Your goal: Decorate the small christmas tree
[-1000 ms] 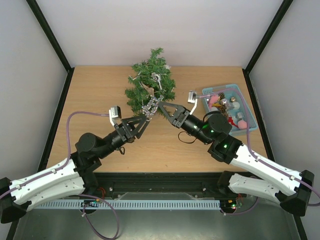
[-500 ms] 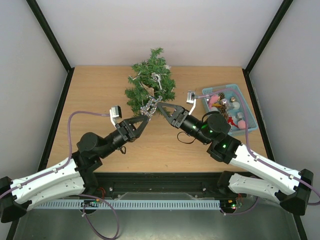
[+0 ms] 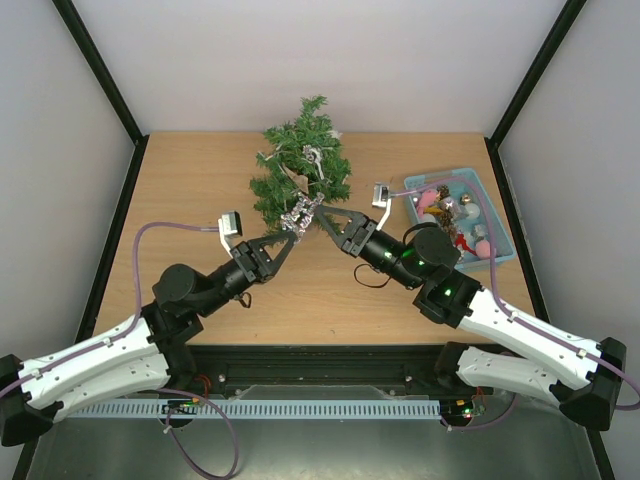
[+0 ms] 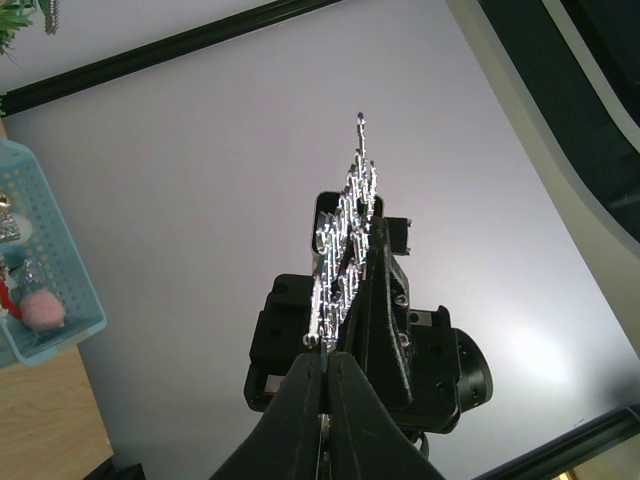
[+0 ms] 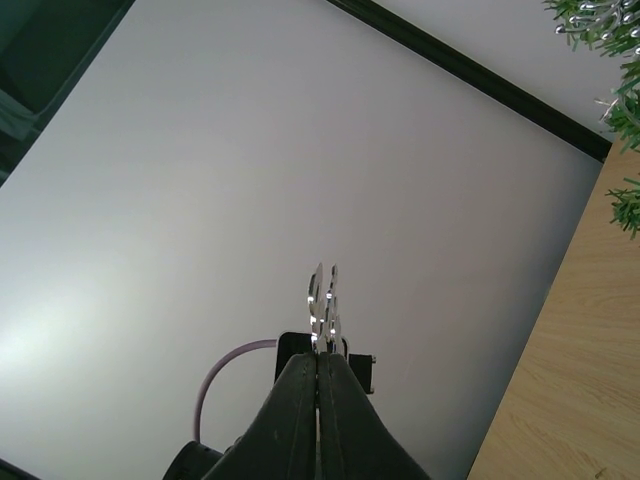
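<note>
- The small christmas tree [image 3: 303, 165] is set midway along the table's [image 3: 200, 180] far edge.
- A silver ornament [image 3: 302, 212] is pinched by the left gripper [image 3: 293, 235] and the right gripper [image 3: 318, 213], beside the tree's near branches.

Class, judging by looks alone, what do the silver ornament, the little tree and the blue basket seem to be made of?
Silver ornament: probably metallised plastic, mirror-bright; its beads glint. Small christmas tree: artificial, likely plastic needles, matt dark green and bushy. Blue basket: plastic, smooth light blue, with perforated walls.
</note>
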{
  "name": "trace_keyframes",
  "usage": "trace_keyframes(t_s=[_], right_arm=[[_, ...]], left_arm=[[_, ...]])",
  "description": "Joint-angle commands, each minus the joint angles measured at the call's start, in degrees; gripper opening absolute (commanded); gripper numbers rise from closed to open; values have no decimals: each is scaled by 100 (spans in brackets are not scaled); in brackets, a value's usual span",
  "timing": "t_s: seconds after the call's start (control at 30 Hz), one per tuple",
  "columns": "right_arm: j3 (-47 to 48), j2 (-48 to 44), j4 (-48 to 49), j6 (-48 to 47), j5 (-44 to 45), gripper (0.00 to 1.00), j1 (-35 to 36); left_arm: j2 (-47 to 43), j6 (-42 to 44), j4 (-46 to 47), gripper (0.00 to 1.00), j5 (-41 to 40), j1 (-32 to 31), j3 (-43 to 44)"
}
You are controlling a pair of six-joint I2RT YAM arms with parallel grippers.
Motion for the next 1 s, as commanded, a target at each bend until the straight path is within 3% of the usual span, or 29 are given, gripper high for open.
trace_keyframes(t_s=[0.0, 0.17, 0.33, 0.97], right_arm=[[-26, -19, 229, 39, 43, 9, 47], [-23, -126, -3, -14, 187, 31, 43], [18, -422, -592, -145, 494, 41, 43], [457, -441, -2118, -174, 505, 46, 34]], left_arm=[[-179, 198, -117, 2, -155, -16, 214], [-384, 304, -406, 2, -199, -16, 292], [-616, 459, -932, 2, -214, -12, 481], [-1193, 842, -2653, 2, -289, -15, 1201]])
